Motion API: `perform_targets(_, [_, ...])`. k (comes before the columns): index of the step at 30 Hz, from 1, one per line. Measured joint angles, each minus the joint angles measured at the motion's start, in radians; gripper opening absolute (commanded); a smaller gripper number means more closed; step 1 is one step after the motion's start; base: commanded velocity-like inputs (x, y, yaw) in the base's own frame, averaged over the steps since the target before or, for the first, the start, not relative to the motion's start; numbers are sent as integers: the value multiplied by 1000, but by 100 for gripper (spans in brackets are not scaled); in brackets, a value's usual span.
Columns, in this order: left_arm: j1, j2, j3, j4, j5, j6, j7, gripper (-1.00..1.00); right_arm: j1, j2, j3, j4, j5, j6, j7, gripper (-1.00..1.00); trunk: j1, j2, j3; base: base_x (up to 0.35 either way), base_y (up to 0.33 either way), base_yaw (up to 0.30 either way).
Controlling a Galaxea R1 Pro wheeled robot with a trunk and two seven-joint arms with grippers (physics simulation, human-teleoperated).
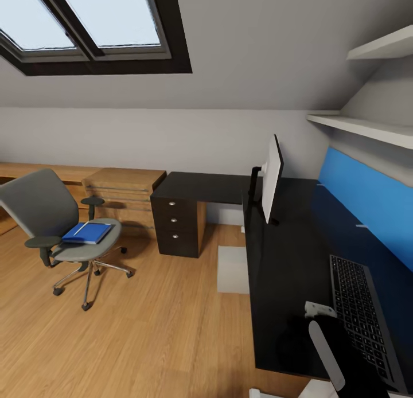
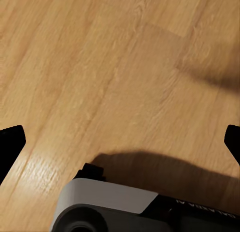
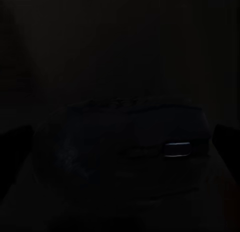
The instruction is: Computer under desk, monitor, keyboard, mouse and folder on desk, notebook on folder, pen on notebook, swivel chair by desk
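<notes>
The grey swivel chair stands on the wood floor at the left, apart from the desk. On its seat lies the blue folder, with a thin pale pen on top; the notebook cannot be made out. The monitor stands edge-on on the black desk top, and the keyboard lies near the right. The silver computer sits under the desk. My left gripper hangs open over bare floor. My right gripper is open above a dim rounded body, apparently the mouse.
A black drawer unit closes the desk's far end, with low wooden shelving beside it. A blue back panel and white wall shelves line the right. My right arm crosses the desk's near edge. Open floor lies between chair and desk.
</notes>
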Motion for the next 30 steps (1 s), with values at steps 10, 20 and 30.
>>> perform_targets(10, [0, 0, 0, 0, 0, 0, 0, 100, 0, 42, 2, -69, 1, -3, -6, -100, -38, 70, 31, 0, 0, 79])
perform_targets(20, [0, 0, -1, 0, 0, 0, -1, 100, 0, 57, 2, -73, 2, -3, -7, -100, -50, 91, 39, 0, 0, 39])
perform_targets(30, [0, 0, -1, 0, 0, 0, -2, 100, 0, 57, 0, -75, -1, -4, -6, -100, -50, 91, 39, 0, 1, 1])
